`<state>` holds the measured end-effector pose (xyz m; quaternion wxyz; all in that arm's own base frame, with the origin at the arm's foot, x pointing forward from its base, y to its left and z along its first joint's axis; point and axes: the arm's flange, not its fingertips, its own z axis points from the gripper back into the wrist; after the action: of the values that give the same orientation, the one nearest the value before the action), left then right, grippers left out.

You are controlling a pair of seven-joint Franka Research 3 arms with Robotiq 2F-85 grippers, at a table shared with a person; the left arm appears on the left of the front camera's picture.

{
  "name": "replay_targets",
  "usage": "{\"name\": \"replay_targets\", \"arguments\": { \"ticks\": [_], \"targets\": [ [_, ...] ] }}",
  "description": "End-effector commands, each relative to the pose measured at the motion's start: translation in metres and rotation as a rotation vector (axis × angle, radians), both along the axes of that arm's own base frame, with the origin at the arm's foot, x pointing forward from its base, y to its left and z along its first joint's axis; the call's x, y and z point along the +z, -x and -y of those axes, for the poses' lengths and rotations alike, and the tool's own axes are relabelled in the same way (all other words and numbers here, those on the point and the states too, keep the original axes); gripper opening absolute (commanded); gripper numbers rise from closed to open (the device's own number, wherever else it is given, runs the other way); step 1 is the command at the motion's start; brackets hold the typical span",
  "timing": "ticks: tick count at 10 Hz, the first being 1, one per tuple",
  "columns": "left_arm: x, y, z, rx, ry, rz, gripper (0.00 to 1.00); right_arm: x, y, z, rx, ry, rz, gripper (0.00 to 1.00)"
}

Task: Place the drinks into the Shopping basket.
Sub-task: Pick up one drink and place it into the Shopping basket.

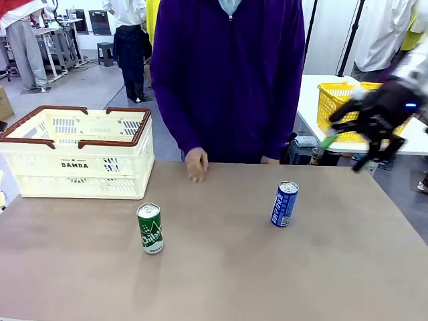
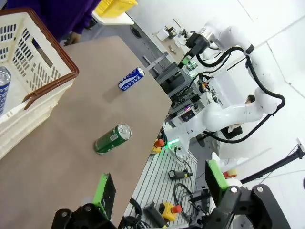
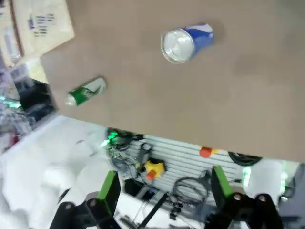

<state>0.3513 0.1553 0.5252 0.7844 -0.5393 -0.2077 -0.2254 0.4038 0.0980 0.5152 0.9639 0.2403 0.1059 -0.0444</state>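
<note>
The green can (image 1: 150, 228) stands upright on the brown table, left of centre. The blue Pocari Sweat can (image 1: 285, 204) stands upright to its right. The cream Shopping basket (image 1: 40, 167) with its brown rim sits at the table's far left. My right gripper (image 1: 360, 134) hangs blurred in the air above and right of the blue can. In its wrist view the right gripper (image 3: 164, 187) is open and holds nothing, with the blue can (image 3: 186, 42) and the green can (image 3: 86, 90) far below. My left gripper (image 2: 159, 185) is open and holds nothing, off the table's near edge, facing the green can (image 2: 112, 139), the blue can (image 2: 131, 78) and the basket (image 2: 33, 52).
A person in a purple top stands at the far edge, one hand (image 1: 196, 164) resting on the table between the cans. A yellow mesh basket (image 1: 334, 103) sits on a white side table at the back right. A can-like object (image 2: 2, 90) shows inside the basket.
</note>
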Motion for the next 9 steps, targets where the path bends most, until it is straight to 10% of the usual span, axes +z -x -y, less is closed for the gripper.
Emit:
{"name": "replay_targets", "arguments": {
  "ticks": [1,4,9],
  "targets": [
    [0.001,0.002,0.000,0.004,-0.006,-0.003,1.00,-0.016,-0.034,-0.037,0.094,0.250,-0.037,1.00],
    [0.001,0.002,0.000,0.004,-0.006,-0.003,1.00,-0.053,-0.041,-0.101,0.140,0.491,0.015,1.00],
    [0.001,0.002,0.000,0.004,-0.006,-0.003,1.00,-0.126,-0.054,-0.114,0.042,0.425,0.159,1.00]
  ]
}}
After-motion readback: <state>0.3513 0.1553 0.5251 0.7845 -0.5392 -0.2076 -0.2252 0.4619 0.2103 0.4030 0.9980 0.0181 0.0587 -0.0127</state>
